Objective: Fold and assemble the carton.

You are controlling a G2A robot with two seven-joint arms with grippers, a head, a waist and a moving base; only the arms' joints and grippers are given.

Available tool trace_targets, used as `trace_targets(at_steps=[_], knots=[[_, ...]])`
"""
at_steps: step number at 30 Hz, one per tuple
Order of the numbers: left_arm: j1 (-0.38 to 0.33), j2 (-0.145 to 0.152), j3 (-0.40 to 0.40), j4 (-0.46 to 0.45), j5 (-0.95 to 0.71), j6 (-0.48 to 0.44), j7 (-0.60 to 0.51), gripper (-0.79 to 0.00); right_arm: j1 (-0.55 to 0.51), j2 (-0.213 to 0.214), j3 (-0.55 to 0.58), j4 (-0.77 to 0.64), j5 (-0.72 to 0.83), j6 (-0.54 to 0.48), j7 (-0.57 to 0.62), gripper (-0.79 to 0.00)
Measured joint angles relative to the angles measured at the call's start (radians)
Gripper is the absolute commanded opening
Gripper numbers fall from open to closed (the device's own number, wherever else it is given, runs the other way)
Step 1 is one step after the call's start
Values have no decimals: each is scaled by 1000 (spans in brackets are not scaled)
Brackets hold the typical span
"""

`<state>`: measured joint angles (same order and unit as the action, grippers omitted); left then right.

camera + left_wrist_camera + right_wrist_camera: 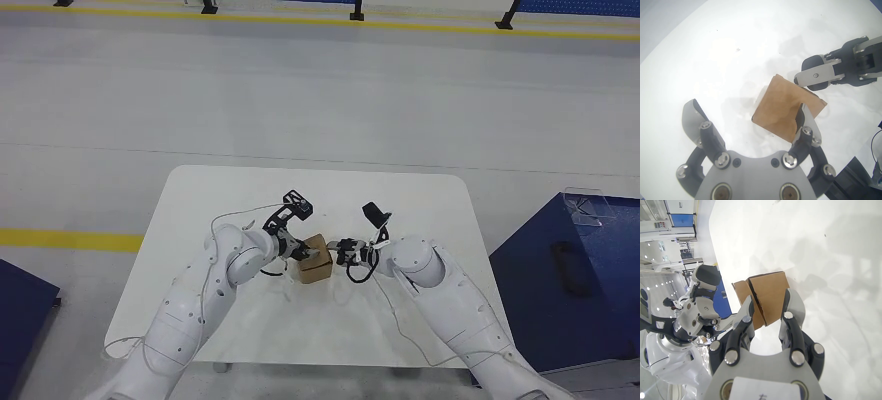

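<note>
One carton (780, 109) is seen, standing near the middle of the single white worktop (200, 200), between the two grippers. It is already raised into a box. A dark seam (755, 296) is left open between its upper flaps, and one flap edge stands slightly proud, so the step in hand is judged to be the closing of the top flaps. The left gripper (748, 106) is held low beside the carton with its jaws spread wide. One finger (806, 117) is held over the carton's top, and the other is kept well apart over bare worktop, so nothing is gripped. The right gripper (769, 296) is set at the opposite corner with its jaws parted and the carton's edge lying between them. Whether the pads actually press on the cardboard cannot be told. For the next move, the box would probably need to be steadied from the left side. The proud flap would then be pushed down flat and the seam closed, with gentle pressure so that the thin walls are not crushed. In all, one carton, two grippers and one worktop are counted.
</note>
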<state>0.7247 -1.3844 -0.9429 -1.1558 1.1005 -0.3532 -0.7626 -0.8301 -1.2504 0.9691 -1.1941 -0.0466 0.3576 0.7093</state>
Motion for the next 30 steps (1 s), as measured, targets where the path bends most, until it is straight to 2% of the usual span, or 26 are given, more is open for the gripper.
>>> trace_targets(at_steps=[30], knots=[[-21, -8, 17, 40, -10, -4, -13, 0, 41, -28, -38, 74, -21, 3, 2, -471]])
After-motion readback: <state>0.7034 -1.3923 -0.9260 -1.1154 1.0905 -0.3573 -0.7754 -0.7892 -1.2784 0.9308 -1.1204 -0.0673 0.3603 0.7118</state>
